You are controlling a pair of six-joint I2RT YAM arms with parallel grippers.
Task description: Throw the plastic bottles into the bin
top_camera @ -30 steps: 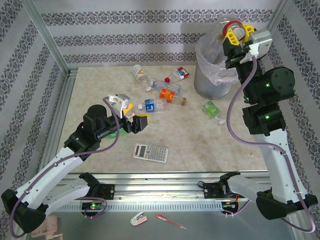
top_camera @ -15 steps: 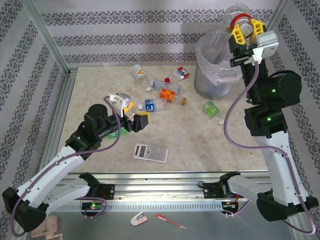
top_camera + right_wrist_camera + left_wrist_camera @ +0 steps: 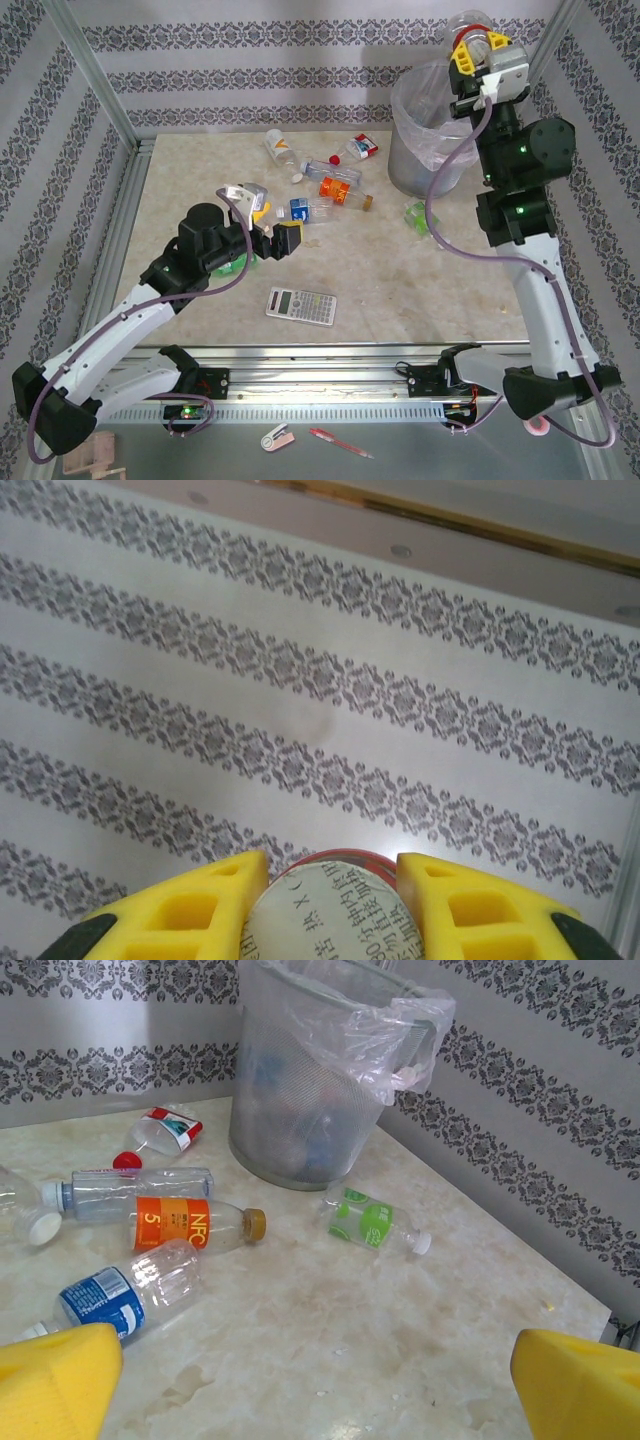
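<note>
Overhead, the round grey mesh bin (image 3: 420, 165), lined with a whitish bag, stands at the marble table's (image 3: 400, 290) far right. Above its rim the right gripper (image 3: 474, 52) clenches a clear red-banded bottle (image 3: 468, 24). The left gripper (image 3: 274, 228) hangs released near the orange-labelled bottle (image 3: 185, 1225), blue-labelled bottle (image 3: 110, 1298) and green-labelled bottle (image 3: 365, 1223), all lying flat.

The bin (image 3: 425, 150) stands at the far right of the counter (image 3: 420, 290). Left of it, across the far middle, lies a cluster of bottles (image 3: 345, 190). A lone bottle (image 3: 415, 213) lies just in front of the bin. A calculator (image 3: 301, 304) lies nearer the front edge, in the middle, well apart from the cluster. Above the bin's far right rim, a raised bottle (image 3: 468, 22) sits between the right arm's jaws. The left arm's jaws hang over the counter just in front of the cluster.
</note>
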